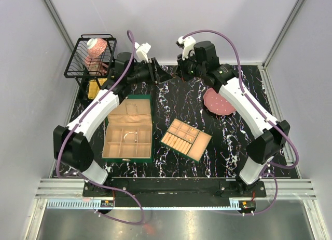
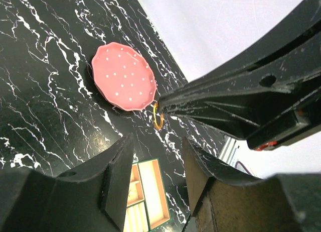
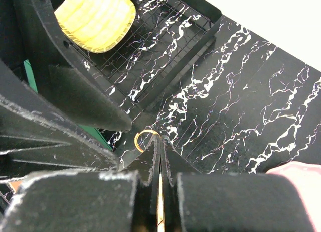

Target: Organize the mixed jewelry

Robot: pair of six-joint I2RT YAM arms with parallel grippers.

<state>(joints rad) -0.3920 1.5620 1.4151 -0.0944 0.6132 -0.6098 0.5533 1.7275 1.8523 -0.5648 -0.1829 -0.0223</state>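
Far centre of the tabletop (image 1: 176,102), both arms converging. My right pincer (image 3: 159,140) was closed tight, its tips pinching a small gold wire hoop (image 3: 146,140). Part of the hoop's rim was hidden between the pads. My left pincer (image 2: 156,141) stood about half open and held nothing. The hoop hung just ahead of its fingertips, touching neither.

From above, the hoop was too small to make out among the two wrists. The pink dotted plate (image 2: 124,76) lay on the tabletop to the right.

The green box (image 1: 128,131) sat open at near left. Its compartments showed faint curved lines too fine to identify. A beige tray (image 1: 185,139) lay just right of it.

The wire basket (image 1: 91,55) stood at far left. It was cut off in the right wrist view, where a yellow ridged object (image 3: 95,18) inside it was partly hidden by my left pincer.
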